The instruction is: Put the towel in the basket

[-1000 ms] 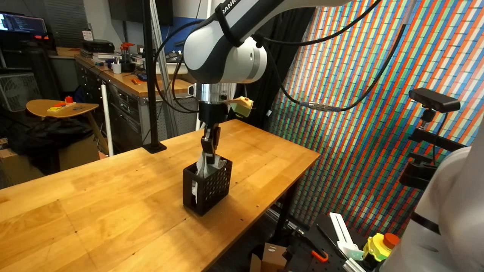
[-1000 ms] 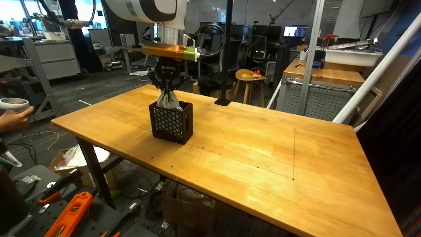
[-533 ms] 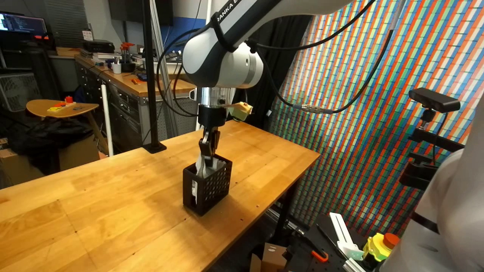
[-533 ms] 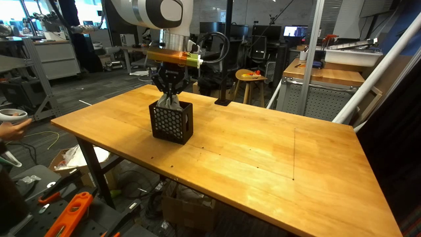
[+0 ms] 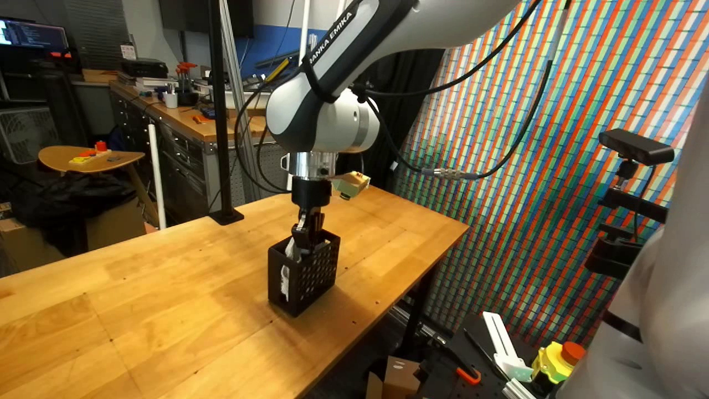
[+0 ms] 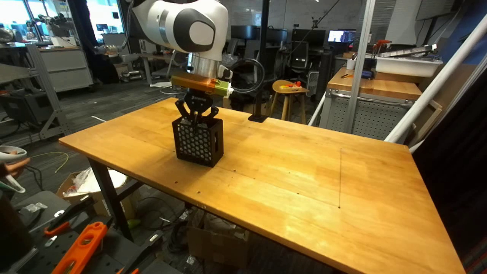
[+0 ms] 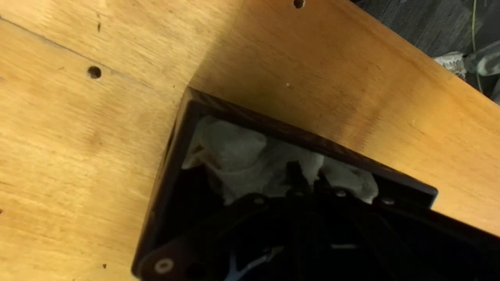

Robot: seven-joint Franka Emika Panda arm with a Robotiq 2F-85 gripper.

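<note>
Gripper (image 7: 308, 171) lower, towel (image 7: 234, 144) sunk deeper into basket (image 7: 312, 144). Jaws nearly together, apparently pinching it. Looks soft, light; best held by a top fold.

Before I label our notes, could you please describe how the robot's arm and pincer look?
The Franka Emika Panda arm is white and rounded, with dark panels, white EMIKA lettering, black cables and a silvery collar; the pincer is black, angular and jointed.
</note>
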